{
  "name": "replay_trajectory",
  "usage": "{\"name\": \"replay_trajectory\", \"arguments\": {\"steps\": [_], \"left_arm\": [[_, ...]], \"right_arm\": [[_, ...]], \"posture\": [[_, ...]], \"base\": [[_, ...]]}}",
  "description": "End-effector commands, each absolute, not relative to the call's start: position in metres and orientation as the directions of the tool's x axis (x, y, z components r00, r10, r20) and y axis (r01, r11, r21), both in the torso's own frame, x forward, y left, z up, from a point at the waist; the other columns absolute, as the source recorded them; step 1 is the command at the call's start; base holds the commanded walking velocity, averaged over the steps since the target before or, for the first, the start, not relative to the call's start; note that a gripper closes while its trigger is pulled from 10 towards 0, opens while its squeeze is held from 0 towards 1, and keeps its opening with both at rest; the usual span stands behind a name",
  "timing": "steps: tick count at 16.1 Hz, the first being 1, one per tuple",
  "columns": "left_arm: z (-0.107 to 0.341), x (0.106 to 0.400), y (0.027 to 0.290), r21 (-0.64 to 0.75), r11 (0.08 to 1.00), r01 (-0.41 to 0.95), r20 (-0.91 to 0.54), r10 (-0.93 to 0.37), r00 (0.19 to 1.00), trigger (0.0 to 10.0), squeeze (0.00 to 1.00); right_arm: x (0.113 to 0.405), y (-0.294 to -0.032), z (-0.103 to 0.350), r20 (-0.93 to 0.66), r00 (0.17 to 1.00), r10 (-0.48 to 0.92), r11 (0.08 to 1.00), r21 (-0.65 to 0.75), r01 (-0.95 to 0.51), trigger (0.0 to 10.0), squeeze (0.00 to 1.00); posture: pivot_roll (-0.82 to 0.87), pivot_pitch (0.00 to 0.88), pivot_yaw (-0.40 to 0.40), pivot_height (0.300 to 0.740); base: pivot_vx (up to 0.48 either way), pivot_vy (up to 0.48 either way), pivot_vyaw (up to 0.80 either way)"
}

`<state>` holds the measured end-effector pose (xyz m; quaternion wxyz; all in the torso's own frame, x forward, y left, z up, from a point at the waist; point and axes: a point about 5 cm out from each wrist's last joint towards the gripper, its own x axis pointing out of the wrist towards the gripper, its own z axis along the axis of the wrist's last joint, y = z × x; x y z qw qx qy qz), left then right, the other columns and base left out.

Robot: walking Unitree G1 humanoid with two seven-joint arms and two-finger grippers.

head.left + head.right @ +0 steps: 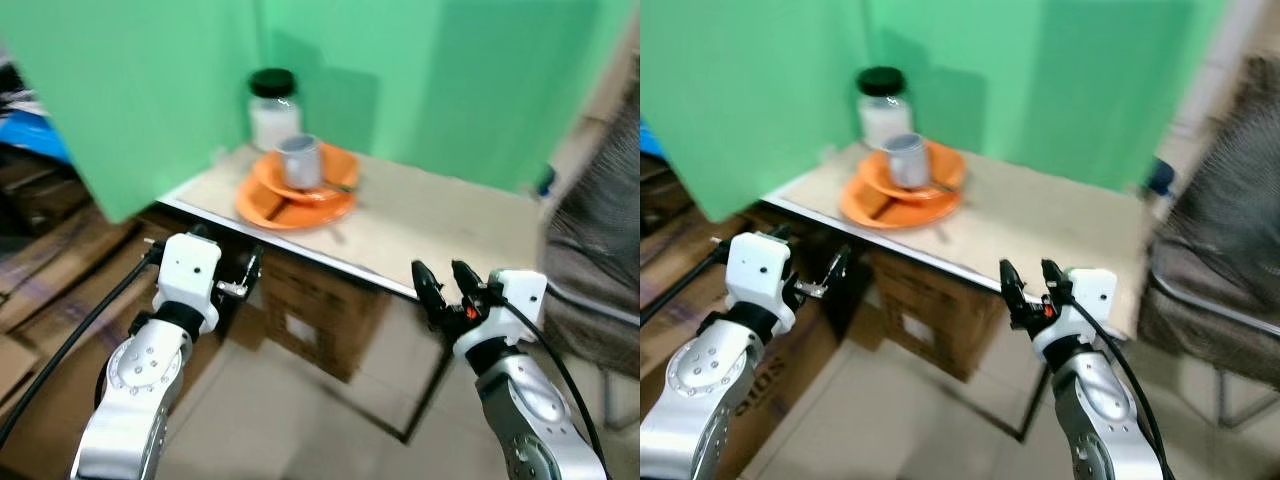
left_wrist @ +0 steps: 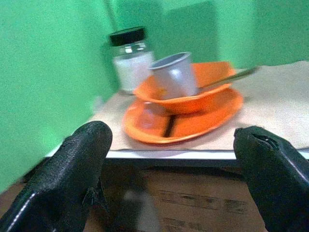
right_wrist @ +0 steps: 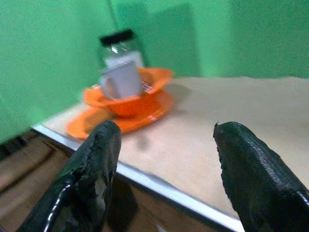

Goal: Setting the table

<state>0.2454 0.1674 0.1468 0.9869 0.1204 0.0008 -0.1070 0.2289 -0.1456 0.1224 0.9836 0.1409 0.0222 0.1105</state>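
The left gripper (image 2: 169,179) hangs short of the table (image 1: 450,225) edge and a little above its height, its two black fingers spread wide with nothing between them. Straight ahead of it and a little lower sits the orange plate (image 2: 207,121), near the table's front edge. An orange bowl (image 2: 193,99) rests on the plate, and a grey cup (image 2: 175,75) stands in the bowl, tilted, its mouth leaning toward the jar (image 2: 130,60). A spoon (image 2: 231,77) lies in the bowl with its long axis running outward over the rim, away from the jar. Just beyond the bowl stands the jar, upright, black-lidded, holding something white; no label can be read on it.

The right gripper (image 3: 166,159) is also above the table's height, fingers parted wide and holding nothing. The plate stack lies ahead of it and off to its left, well apart from it.

Under the table ahead of the left gripper is a cardboard box (image 1: 310,310); its printed marks are too blurred to read.
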Motion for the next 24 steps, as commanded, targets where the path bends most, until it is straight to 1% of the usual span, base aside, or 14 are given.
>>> {"name": "replay_trajectory", "arguments": {"steps": [1, 3, 4, 7, 13, 14, 15, 17, 18, 19, 22, 24], "left_arm": [[0.149, 0.246, 0.169, 0.260, 0.943, 0.208, -0.023, -0.209, 0.978, 10.0, 0.00], [0.149, 0.246, 0.168, 0.260, 0.941, 0.215, -0.024, -0.216, 0.976, 10.0, 0.00], [0.149, 0.246, 0.167, 0.260, 0.941, 0.218, -0.025, -0.219, 0.975, 10.0, 0.00], [0.149, 0.246, 0.166, 0.262, 0.939, 0.223, -0.024, -0.225, 0.974, 10.0, 0.00], [0.149, 0.245, 0.165, 0.273, 0.932, 0.237, -0.026, -0.239, 0.971, 10.0, 0.00], [0.149, 0.246, 0.163, 0.286, 0.923, 0.257, -0.030, -0.259, 0.965, 10.0, 0.00], [0.149, 0.246, 0.162, 0.287, 0.922, 0.262, -0.030, -0.264, 0.964, 10.0, 0.00], [0.149, 0.246, 0.161, 0.293, 0.916, 0.275, -0.030, -0.278, 0.960, 10.0, 0.00], [0.150, 0.246, 0.160, 0.295, 0.911, 0.287, -0.031, -0.292, 0.956, 10.0, 0.00], [0.150, 0.246, 0.159, 0.299, 0.905, 0.302, -0.030, -0.307, 0.951, 10.0, 0.00], [0.151, 0.244, 0.156, 0.300, 0.895, 0.330, -0.034, -0.336, 0.941, 10.0, 0.00], [0.151, 0.244, 0.155, 0.304, 0.888, 0.345, -0.035, -0.352, 0.935, 10.0, 0.00]], "right_arm": [[0.230, -0.146, 0.128, 0.014, 0.976, 0.217, 0.928, 0.309, -0.210, 10.0, 0.00], [0.231, -0.145, 0.131, 0.030, 0.972, 0.232, 0.923, 0.308, -0.230, 10.0, 0.00], [0.231, -0.141, 0.134, 0.041, 0.959, 0.281, 0.925, 0.257, -0.281, 10.0, 0.00], [0.230, -0.135, 0.139, 0.065, 0.944, 0.322, 0.906, 0.269, -0.328, 10.0, 0.00], [0.233, -0.135, 0.153, 0.119, 0.938, 0.326, 0.895, 0.280, -0.346, 10.0, 0.00], [0.235, -0.131, 0.161, 0.138, 0.928, 0.346, 0.890, 0.266, -0.371, 10.0, 0.00], [0.237, -0.131, 0.162, 0.137, 0.932, 0.336, 0.889, 0.281, -0.362, 10.0, 0.00], [0.240, -0.131, 0.164, 0.119, 0.940, 0.321, 0.900, 0.270, -0.342, 10.0, 0.00], [0.241, -0.132, 0.165, 0.117, 0.944, 0.310, 0.904, 0.271, -0.331, 10.0, 0.27], [0.243, -0.133, 0.167, 0.112, 0.947, 0.303, 0.908, 0.269, -0.322, 10.0, 1.00], [0.244, -0.128, 0.169, 0.065, 0.944, 0.323, 0.917, 0.223, -0.330, 10.0, 1.00], [0.246, -0.124, 0.166, -0.010, 0.948, 0.318, 0.929, 0.205, -0.309, 10.0, 1.00]], "posture": [[0.11, 0.000, 0.004, 0.740], [0.11, 0.000, 0.003, 0.740], [0.11, 0.000, 0.001, 0.740], [0.11, 0.000, -0.003, 0.740], [0.11, 0.000, 0.000, 0.740], [0.11, 0.000, 0.001, 0.740], [0.11, 0.000, 0.001, 0.740], [0.11, 0.000, -0.001, 0.740], [0.11, 0.000, -0.002, 0.740], [0.11, 0.000, -0.002, 0.740], [0.11, 0.000, -0.001, 0.740], [0.11, 0.000, -0.005, 0.740]], "base": [[0.341, 0.000, 0.00], [0.337, 0.000, 0.00], [0.334, 0.000, 0.00], [0.335, 0.000, 0.80], [0.330, 0.000, 0.80], [0.326, 0.000, 0.66], [0.326, 0.000, 0.00], [0.324, 0.000, 0.00], [0.322, 0.000, 0.00], [0.322, 0.000, 0.00], [0.317, 0.000, 0.00], [0.309, 0.000, 0.00]]}}
